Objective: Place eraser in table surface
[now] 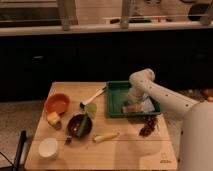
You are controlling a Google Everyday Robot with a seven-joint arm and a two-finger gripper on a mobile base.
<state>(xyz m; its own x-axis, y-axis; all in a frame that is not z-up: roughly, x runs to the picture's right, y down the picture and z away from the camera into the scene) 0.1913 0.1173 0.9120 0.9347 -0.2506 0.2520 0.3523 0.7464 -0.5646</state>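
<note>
small tan rectangular eraser (132,108) lies inside green rectangular plastic tray (116,101) | gripper (134,104) right over it, finger state cannot be told | light wooden plank table surface (125,147) awaits | risk: eraser slipping or snagging tray wall on lift

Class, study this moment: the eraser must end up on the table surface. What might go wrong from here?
1. The gripper works low inside the green tray, so lifting the eraser may catch the tray's wall.
2. A light-blue pad lies beside the eraser and might be nudged or taken instead.
</note>
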